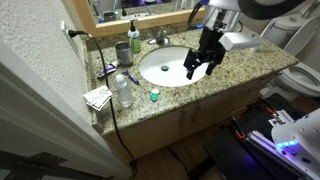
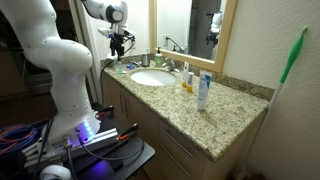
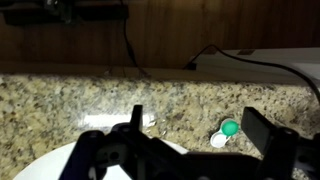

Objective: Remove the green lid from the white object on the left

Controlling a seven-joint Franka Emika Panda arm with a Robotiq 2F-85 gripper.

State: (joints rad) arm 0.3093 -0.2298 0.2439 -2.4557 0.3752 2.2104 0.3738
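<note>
Green lid (image 3: pixel 230 127) lies before hovering, spread pincer (image 3: pixel 192 118)

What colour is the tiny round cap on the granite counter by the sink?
Teal-green; the tiny round cap shows best in the wrist view.

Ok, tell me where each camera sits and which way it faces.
Exterior view: high in front of the counter, looking down on the sink and green lid; gripper and arm show.
Exterior view: beyond the counter's end, looking along it to the sink; white arm shows in part.
Wrist view: looks down past the open gripper at the green lid.
Shared: sink and gripper in both exterior views.
</note>
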